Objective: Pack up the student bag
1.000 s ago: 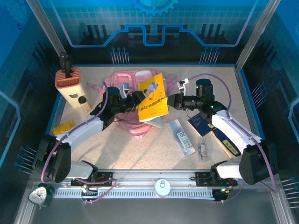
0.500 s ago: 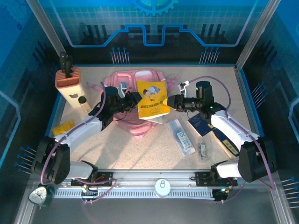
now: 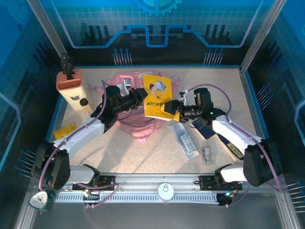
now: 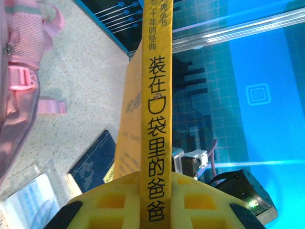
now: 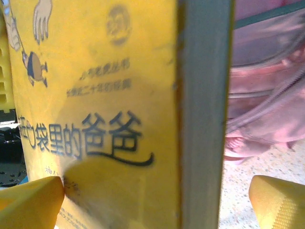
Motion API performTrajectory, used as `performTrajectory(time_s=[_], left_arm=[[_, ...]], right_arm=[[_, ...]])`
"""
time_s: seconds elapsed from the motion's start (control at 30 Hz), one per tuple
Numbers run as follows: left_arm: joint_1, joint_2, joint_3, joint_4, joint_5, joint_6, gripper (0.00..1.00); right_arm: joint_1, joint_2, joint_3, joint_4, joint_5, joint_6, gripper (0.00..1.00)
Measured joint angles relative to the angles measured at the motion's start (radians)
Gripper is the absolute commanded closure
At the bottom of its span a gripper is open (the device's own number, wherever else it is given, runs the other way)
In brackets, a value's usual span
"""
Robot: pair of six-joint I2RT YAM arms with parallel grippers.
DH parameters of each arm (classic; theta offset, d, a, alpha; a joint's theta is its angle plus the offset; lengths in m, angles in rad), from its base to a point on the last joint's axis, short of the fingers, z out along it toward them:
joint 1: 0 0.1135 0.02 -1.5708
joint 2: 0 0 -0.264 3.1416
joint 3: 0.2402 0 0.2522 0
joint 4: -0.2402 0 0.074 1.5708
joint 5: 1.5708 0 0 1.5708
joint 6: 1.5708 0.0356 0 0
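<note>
looking down from above, the left claw (image 3: pixel 141 95) is pinching the yellow book (image 3: pixel 158 93) by its spine edge. the right claw (image 3: pixel 170 109) stands spread at the book's near corner on the other side, gripping nothing. the student bag (image 3: pixel 125 82) lies flat on the worktop (image 3: pixel 224 90), directly below both claws and the lifted book. its long axis runs from the far side toward the arm bases, and the book's long axis follows roughly the same line, a little tilted. the left claw is nearer the bag's middle and alone carries the book, but the coming move looks to be the right claw's: closing on the book, before the left claw opens. which way the bag's mouth points i cannot tell, as arms and book cover it. at the left wrist, the left claw (image 4: pixel 152 210) is pressed onto the spine, which runs straight out ahead of it. the student bag (image 4: pixel 14 95) sits low to that claw's left, with a dark blue booklet (image 4: pixel 90 164) on the worktop beneath the book. at the right wrist, the fingertips (image 5: pixel 28 202) of the right claw (image 5: pixel 157 205) are wide apart. the book's cover and grey page edge stand between them, and i judge it unclamped. the student bag (image 5: pixel 267 90) lies beyond the book, toward this claw's right finger.
</note>
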Motion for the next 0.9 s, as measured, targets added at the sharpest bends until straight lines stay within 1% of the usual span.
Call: performTrajectory(time_s=[0.13,0.23,0.3,0.4,0.5,0.6,0.77,0.9], left_arm=[[0.000,0.001,0.029,0.021,-0.005,-0.005,1.00],[0.000,0.001,0.031,0.036,-0.011,-0.016,1.00],[0.000,0.001,0.031,0.036,-0.018,-0.021,1.00],[0.003,0.001,0.031,0.035,-0.027,-0.021,1.00],[0.009,0.001,0.031,0.019,-0.038,-0.005,1.00],[0.019,-0.001,0.030,-0.026,-0.057,0.024,1.00],[0.023,-0.008,0.030,-0.092,-0.079,0.073,1.00],[0.023,-0.012,0.029,-0.114,-0.087,0.094,1.00]], right_arm=[[-0.008,0.001,-0.012,0.069,-0.002,0.052,0.00],[-0.008,0.006,-0.050,0.190,-0.018,0.123,0.00],[-0.008,0.013,-0.069,0.258,-0.030,0.169,0.01],[-0.008,0.010,-0.074,0.317,-0.039,0.208,0.07],[-0.015,-0.022,-0.074,0.326,-0.038,0.217,0.14],[-0.032,-0.068,-0.074,0.313,-0.032,0.211,0.23],[-0.042,-0.098,-0.073,0.275,-0.025,0.188,0.44],[-0.043,-0.086,-0.072,0.262,-0.026,0.183,0.57]])
